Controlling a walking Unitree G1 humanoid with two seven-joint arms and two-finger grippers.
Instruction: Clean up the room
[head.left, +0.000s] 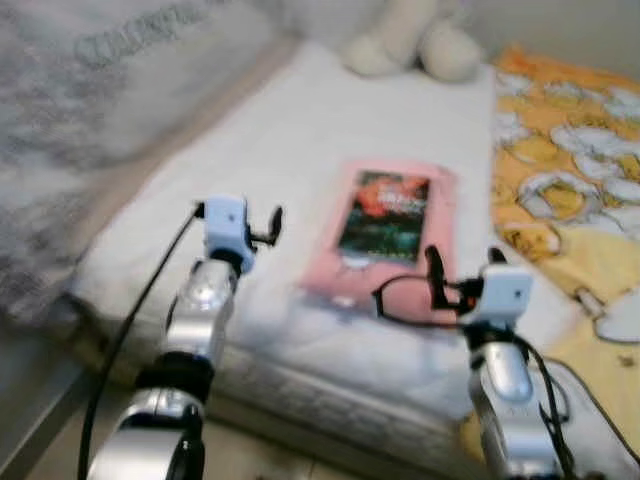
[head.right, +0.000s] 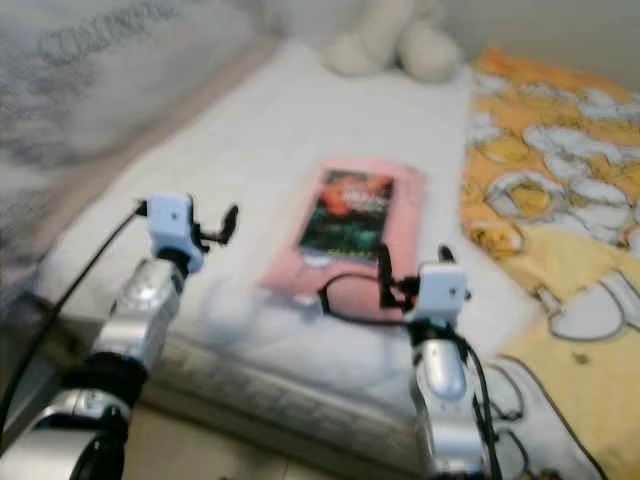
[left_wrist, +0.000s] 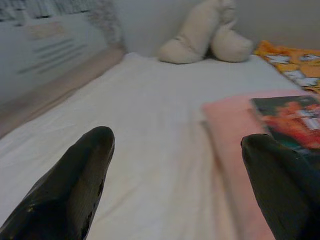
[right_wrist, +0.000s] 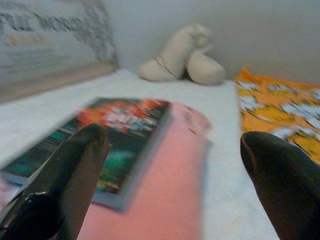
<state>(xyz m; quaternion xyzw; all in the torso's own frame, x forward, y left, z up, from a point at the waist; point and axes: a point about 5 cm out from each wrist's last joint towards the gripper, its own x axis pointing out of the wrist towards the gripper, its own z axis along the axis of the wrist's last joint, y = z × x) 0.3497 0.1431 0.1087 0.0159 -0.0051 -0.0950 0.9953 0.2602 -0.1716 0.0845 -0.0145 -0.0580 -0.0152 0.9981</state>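
White bed (head.left: 300, 150) holds book (head.left: 385, 215) on pink pillow (head.left: 440, 260), both claws spread.

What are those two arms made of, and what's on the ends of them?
Both arms are shiny silver metal tubes with black joint rings. Each ends in a small white box at the wrist, from which two long, glossy black fingers taper forward: the left gripper and the right gripper. A thin black cable runs along the left arm, and another loops loosely beside the right wrist.
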